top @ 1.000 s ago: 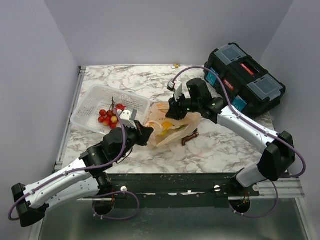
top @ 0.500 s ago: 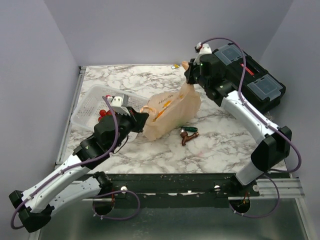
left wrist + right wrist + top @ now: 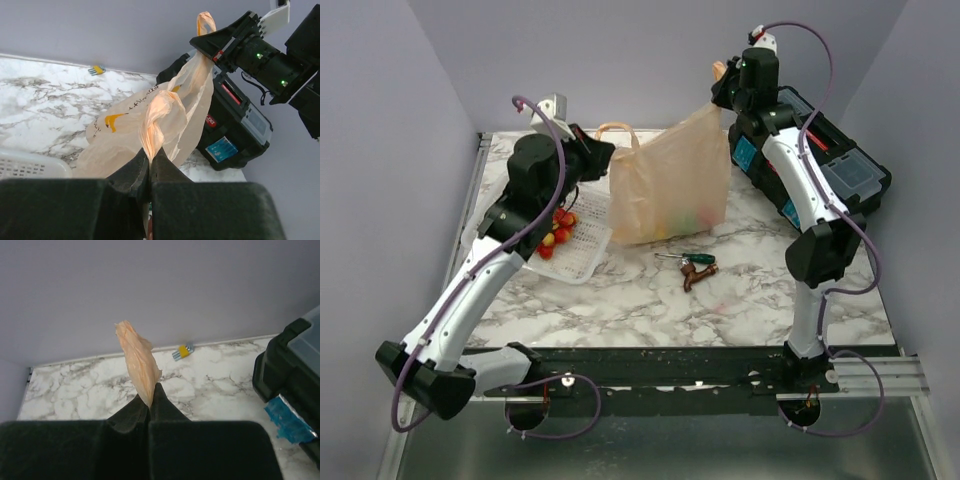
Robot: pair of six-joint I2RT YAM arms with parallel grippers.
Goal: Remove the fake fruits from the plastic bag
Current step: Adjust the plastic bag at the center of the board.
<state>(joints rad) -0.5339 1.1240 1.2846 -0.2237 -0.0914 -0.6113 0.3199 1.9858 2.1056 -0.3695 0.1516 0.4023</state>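
The peach-beige plastic bag (image 3: 670, 185) with banana prints hangs stretched between both grippers above the table. My left gripper (image 3: 603, 157) is shut on its left handle (image 3: 160, 120), pinched between the jaws (image 3: 150, 160). My right gripper (image 3: 723, 85) is lower and is shut on the twisted right handle (image 3: 137, 357), which stands up from the jaws (image 3: 151, 401). The fake fruits show only as faint green and yellow shapes (image 3: 688, 215) through the bag's bottom. The bag's body also shows in the left wrist view (image 3: 125, 127).
A white mesh basket (image 3: 582, 248) with a bunch of red-and-yellow berries (image 3: 555, 228) lies under my left arm. A black toolbox (image 3: 830, 170) stands at the right. A small brown object (image 3: 695, 268) and a green-handled screwdriver lie before the bag. A small yellow-and-blue item (image 3: 183, 351) lies by the back wall.
Both grippers have risen and moved back, lifting the bag off the table. It went from slumped on the marble to hanging upright between them.
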